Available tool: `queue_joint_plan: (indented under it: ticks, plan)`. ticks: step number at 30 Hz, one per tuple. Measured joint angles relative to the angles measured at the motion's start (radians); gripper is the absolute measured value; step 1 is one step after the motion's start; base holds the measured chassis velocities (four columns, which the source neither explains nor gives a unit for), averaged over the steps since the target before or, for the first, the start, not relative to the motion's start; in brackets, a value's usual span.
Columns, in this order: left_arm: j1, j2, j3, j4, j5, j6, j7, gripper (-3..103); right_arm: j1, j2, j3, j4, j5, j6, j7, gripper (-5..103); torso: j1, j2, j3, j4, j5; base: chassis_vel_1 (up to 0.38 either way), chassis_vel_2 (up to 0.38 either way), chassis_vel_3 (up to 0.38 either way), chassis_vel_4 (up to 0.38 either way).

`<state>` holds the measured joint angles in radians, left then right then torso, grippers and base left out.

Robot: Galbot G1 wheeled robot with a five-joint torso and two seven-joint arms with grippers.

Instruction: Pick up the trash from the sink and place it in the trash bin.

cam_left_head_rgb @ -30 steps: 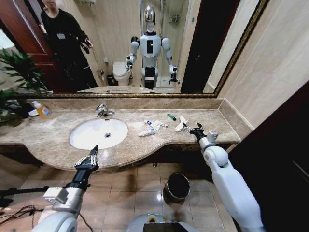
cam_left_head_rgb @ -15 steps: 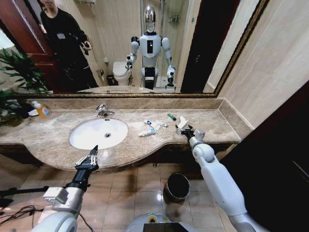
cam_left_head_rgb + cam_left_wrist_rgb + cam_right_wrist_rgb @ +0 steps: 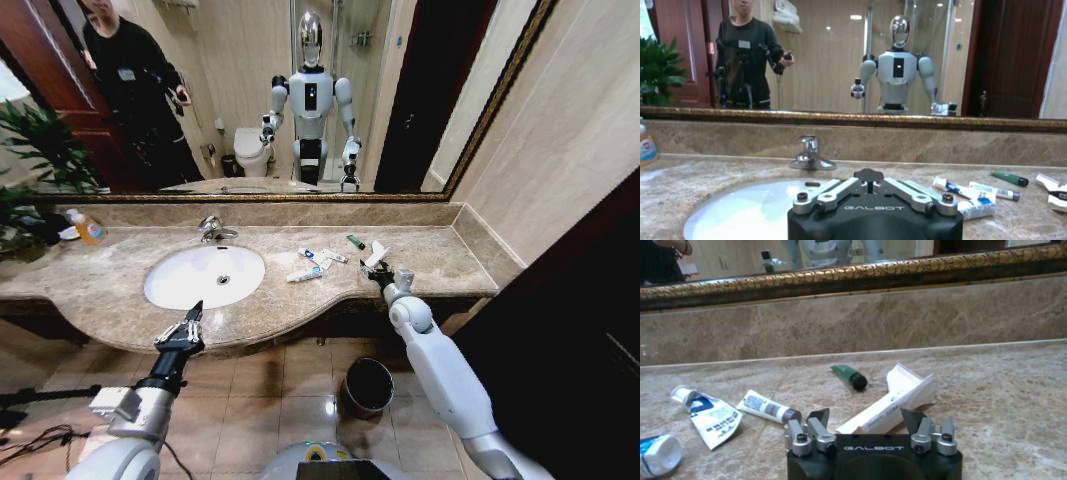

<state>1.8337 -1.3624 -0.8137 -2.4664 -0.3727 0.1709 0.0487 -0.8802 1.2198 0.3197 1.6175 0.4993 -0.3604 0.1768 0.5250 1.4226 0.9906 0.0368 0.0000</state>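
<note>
My right gripper (image 3: 865,427) hangs low over the counter (image 3: 110,285) with its fingers (image 3: 818,424) spread wide, holding nothing. The near end of the wrapper (image 3: 897,395) lies between them, on the marble, right of the sink (image 3: 204,275). Just past it is the green tube (image 3: 849,376), and off to one side the white-and-blue tubes (image 3: 767,407), close together. None of this litter lies in the basin itself; all of it sits on the counter beside it.

My left gripper (image 3: 180,331) waits in front of the sink's rim, fingers (image 3: 193,317) closed, empty.

The bin (image 3: 367,386) stands on the floor below the counter edge, nearly under my right arm.

What worries me: the wrapper is light, flat and lies at a slant to my fingers. If I close too high I would pinch air, or catch only its bent flap and see it slip out on the way up. Closing too low, my fingertips could scrape the stone and push the wrapper away. Then the drop: the bin is small, so a flimsy wrapper released off-centre might land on the tiles.
</note>
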Motion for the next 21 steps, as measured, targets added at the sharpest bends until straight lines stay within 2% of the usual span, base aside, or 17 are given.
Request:
queue_joint_plan:
  ticks: [12, 16, 18, 21]
  plan:
    - [0.000, 0.000, 0.000, 0.000, 0.000, 0.000, 0.000, 0, -0.014, -0.008, -0.001, -0.003, -0.009, 0.005, -0.001, 76, 0.000, 0.000, 0.000, 0.0000, 0.0000, 0.000, 0.000, 0.000, 0.000]
    - [0.000, 0.000, 0.000, 0.000, 0.000, 0.000, 0.000, 0, -0.017, -0.008, -0.002, -0.008, -0.013, 0.007, -0.003, 67, 0.000, 0.000, 0.000, 0.0000, 0.0000, 0.000, 0.000, 0.000, 0.000]
    - [0.000, 0.000, 0.000, 0.000, 0.000, 0.000, 0.000, 0, -0.017, -0.008, -0.002, -0.009, -0.013, 0.008, -0.003, 67, 0.000, 0.000, 0.000, 0.0000, 0.0000, 0.000, 0.000, 0.000, 0.000]
    - [0.000, 0.000, 0.000, 0.000, 0.000, 0.000, 0.000, 0, -0.017, -0.011, -0.002, -0.011, -0.013, 0.014, -0.004, 54, 0.000, 0.000, 0.000, 0.0000, -0.0001, 0.000, 0.000, 0.000, 0.000]
